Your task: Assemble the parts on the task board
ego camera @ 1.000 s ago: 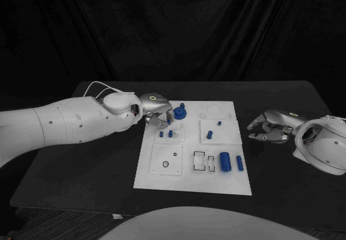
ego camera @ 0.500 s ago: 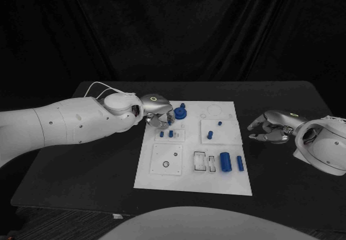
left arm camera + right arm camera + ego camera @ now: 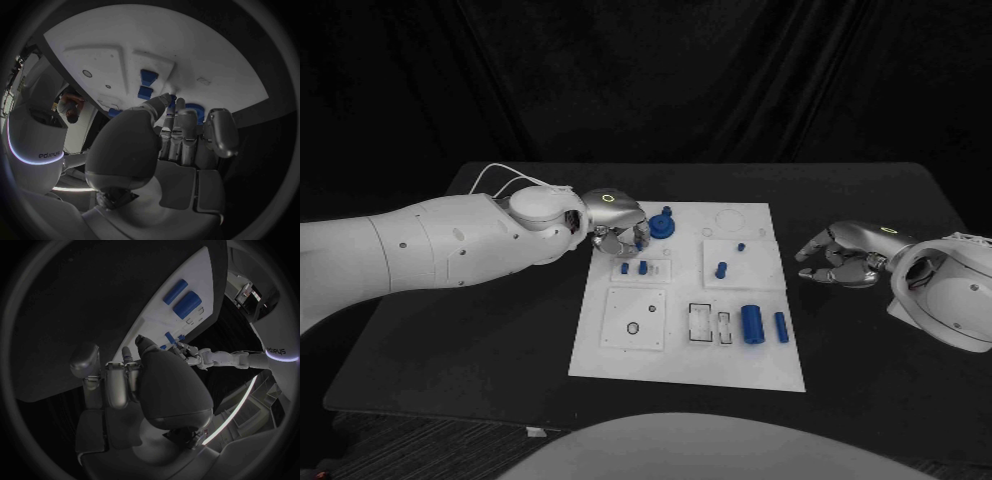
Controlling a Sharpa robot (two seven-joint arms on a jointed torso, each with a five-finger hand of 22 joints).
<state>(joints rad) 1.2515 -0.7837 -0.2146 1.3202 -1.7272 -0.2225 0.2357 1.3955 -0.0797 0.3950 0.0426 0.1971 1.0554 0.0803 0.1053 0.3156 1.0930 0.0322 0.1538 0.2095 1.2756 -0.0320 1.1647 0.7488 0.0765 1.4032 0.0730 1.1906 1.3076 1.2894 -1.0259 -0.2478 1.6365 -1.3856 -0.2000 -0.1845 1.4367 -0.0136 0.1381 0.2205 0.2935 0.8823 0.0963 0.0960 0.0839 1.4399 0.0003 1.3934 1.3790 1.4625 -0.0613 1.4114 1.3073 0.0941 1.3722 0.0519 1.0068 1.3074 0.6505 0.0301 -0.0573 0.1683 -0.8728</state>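
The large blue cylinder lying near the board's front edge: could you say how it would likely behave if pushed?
The large blue cylinder lies on its side, so it would probably roll on the smooth task board. It looks rigid, likely plastic and light. The smaller cylinder beside it might stop it.

The left hand covers the board's upper left corner; contact between its fingertips and the round blue part cannot be determined. In the left wrist view the fingers hide most of that part. The right hand's fingertips are visible over the dark table.
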